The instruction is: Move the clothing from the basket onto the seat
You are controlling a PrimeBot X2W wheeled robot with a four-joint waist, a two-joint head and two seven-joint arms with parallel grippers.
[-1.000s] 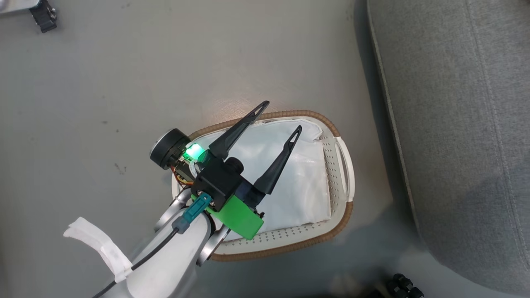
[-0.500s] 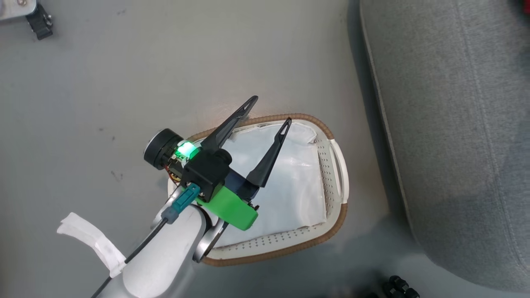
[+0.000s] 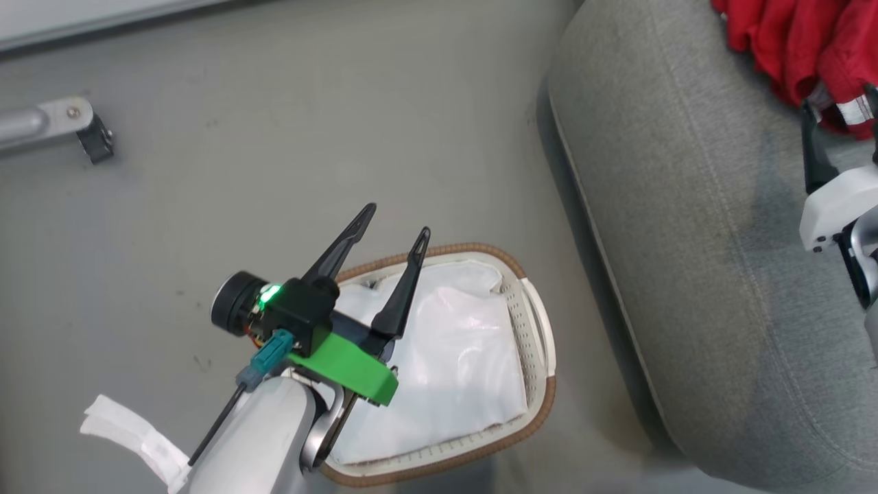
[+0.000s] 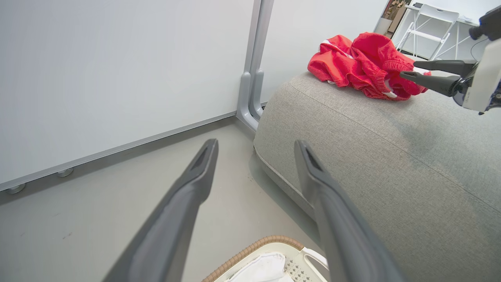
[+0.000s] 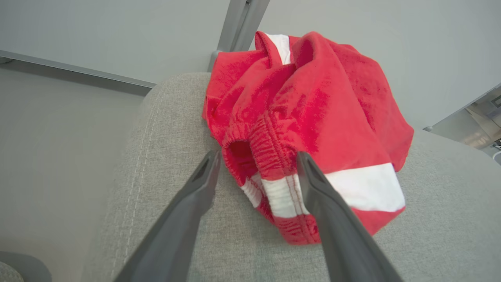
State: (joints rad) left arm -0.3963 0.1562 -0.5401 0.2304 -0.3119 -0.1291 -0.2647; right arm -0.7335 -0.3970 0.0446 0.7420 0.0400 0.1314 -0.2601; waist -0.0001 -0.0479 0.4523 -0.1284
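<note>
Plainly, the clothing [image 5: 313,113] lies on the seat [image 5: 168,164], its hem between the wide-spread right fingers [image 5: 328,219].

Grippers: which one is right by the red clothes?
The right gripper: its open fingers reach the edge of the clothing lying on the seat. The left gripper hangs open over the basket, well apart from the clothing.

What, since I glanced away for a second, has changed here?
The head camera swung toward the seat, bringing into view the red clothing lying on it and the right pincer, open at its edge. The left pincer shifted slightly toward the basket's far rim. Unchanged: left pincer open and empty, basket holding just its white liner.
</note>
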